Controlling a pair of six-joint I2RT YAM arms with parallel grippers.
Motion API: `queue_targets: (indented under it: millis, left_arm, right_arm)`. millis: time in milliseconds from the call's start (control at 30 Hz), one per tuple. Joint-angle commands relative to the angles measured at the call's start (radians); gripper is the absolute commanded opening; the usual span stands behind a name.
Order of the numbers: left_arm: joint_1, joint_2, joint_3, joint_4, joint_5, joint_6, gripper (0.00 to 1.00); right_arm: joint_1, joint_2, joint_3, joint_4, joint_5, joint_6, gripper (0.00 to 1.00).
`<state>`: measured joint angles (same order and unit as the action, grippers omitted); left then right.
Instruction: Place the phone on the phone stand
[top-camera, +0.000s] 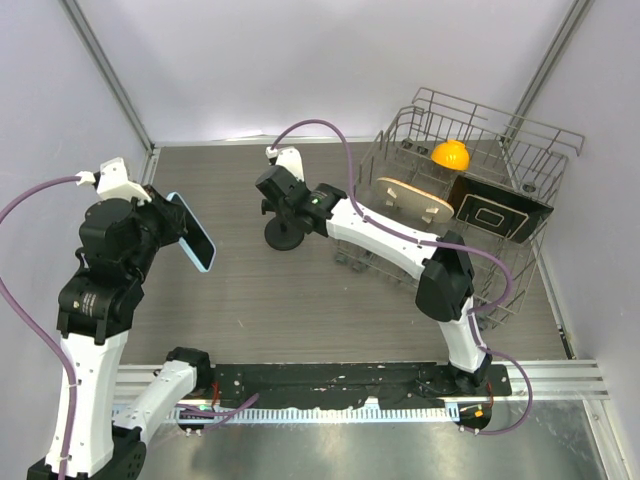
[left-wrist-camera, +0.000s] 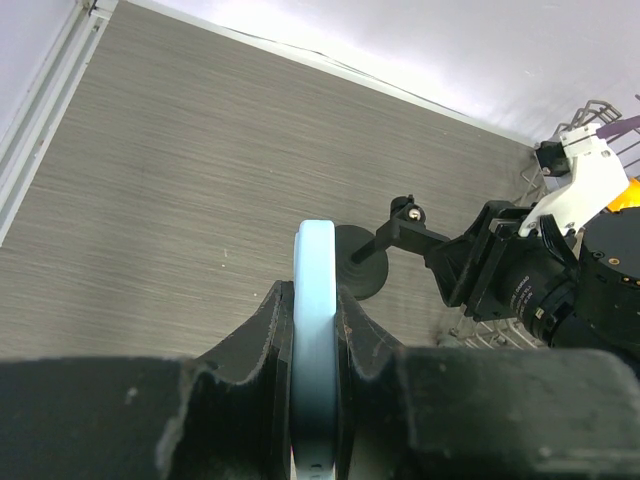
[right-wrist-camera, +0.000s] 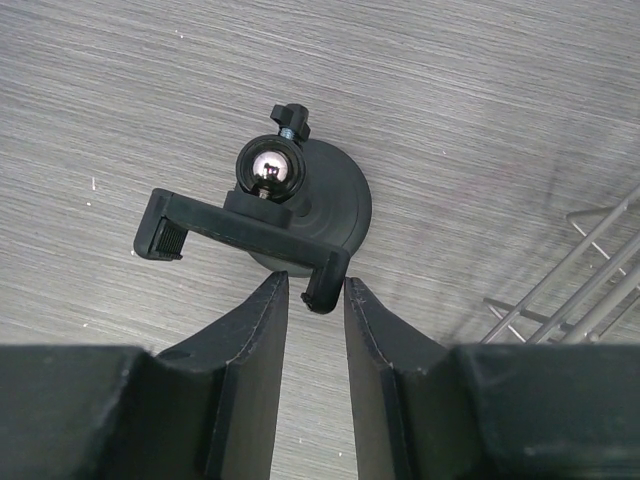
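Grey wooden bench (top-camera: 300, 310), pale walls all round. The left pincer (left-wrist-camera: 316, 320) is clamped tight on the phone (top-camera: 195, 235). It holds the phone on its thin edge, up off the bench on the left side. The phone stand (top-camera: 285, 237) sits on the bench in the middle, well apart from the phone. The right pincer (right-wrist-camera: 316, 290) is at the clip on top of the stand, with one finger close on each side of the clip's end. They do not squeeze it yet.

I think this is the step of gripping the stand. Next the right pincer must close on the clip's end, and then the phone must go across and slide straight into the clip while the stand is kept from tipping.

The wire dish rack (top-camera: 545, 135) on the right holds an orange thing (top-camera: 450, 155), a wooden board (top-camera: 415, 200) and a dark board (top-camera: 495, 212) with a white outline.
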<state>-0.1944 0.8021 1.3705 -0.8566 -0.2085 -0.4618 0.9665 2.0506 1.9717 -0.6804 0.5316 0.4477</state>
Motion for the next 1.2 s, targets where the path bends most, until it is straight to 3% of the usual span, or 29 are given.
queue_targets:
  millis: [0, 1067, 1167]
  left_arm:
    - [0.003, -0.014, 0.015, 0.080, 0.014, 0.011, 0.00]
    - [0.003, -0.004, -0.019, 0.094, 0.084, 0.014, 0.00]
    - [0.003, -0.006, -0.027, 0.096, 0.093, 0.017, 0.00]
  right_arm:
    - [-0.006, -0.004, 0.036, 0.016, 0.005, 0.003, 0.34]
    - [-0.018, -0.038, -0.037, 0.099, 0.027, -0.055, 0.25]
    - [-0.018, -0.043, -0.051, 0.111, 0.024, -0.069, 0.09]
